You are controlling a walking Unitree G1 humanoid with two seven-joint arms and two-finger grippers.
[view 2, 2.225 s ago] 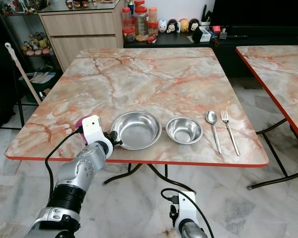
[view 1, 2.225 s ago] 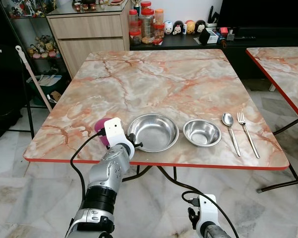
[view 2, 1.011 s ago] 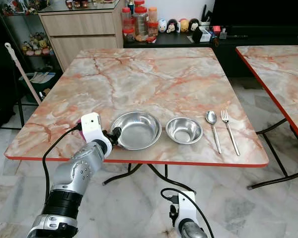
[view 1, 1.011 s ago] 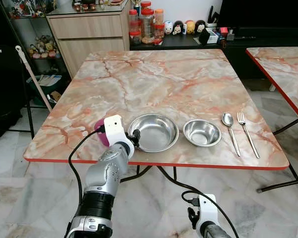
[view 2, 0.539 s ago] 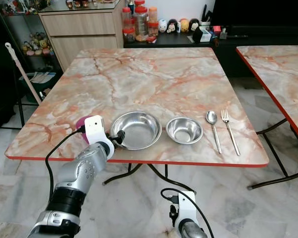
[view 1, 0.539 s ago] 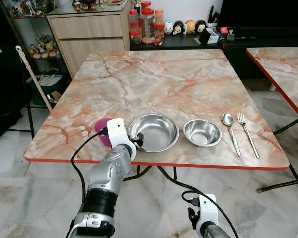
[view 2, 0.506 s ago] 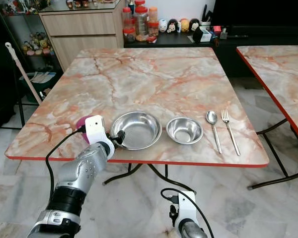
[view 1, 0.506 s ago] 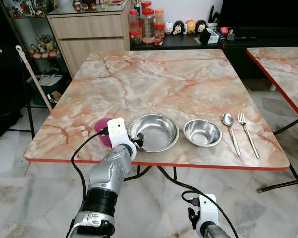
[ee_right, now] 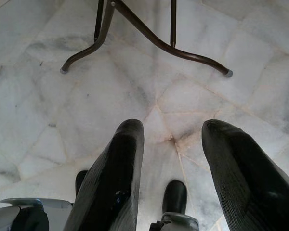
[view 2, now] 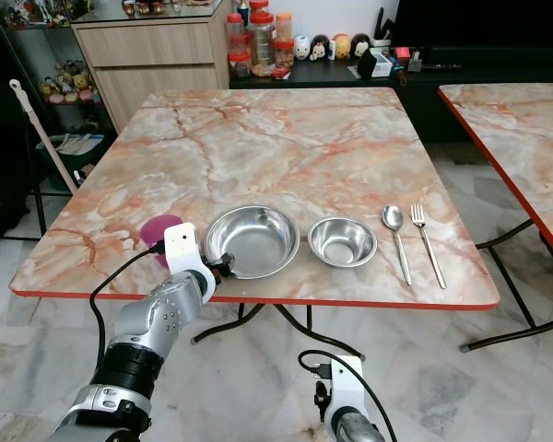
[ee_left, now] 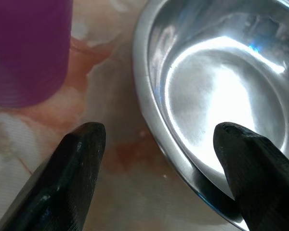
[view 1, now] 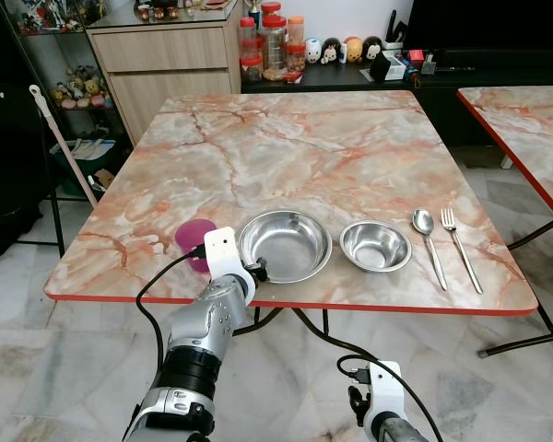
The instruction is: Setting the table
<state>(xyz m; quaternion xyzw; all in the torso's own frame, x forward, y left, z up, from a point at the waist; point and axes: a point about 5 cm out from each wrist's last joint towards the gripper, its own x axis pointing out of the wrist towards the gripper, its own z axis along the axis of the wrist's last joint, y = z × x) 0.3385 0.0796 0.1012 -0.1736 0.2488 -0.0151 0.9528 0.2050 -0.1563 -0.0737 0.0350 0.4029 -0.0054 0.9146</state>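
We look down at our bench (view 1: 350, 138), and most of the place is set. Near the front edge sits a row of things: a purple cup (view 1: 193, 241), a big steel bowl (view 1: 284, 246), a small steel bowl (view 1: 375, 247), a spoon (view 1: 428, 241) and a fork (view 1: 459, 247). The spoon and fork lie side by side, just beside the small bowl.

Our left end effector (ee_left: 156, 159) is at the near rim of the big bowl, between the bowl and the cup. Its two black fingers (ee_left: 74, 166) are wide apart and hold nothing. One finger is over the bench by the cup and the other is over the bowl's rim.

Our right end effector (ee_right: 171, 163) hangs low by our side and points at the floor (ee_right: 135, 86). Its fingers are apart too, with nothing in them.

We think the job is almost done. Maybe the big bowl needs a small push to line up. We see nothing else waiting to be put down.
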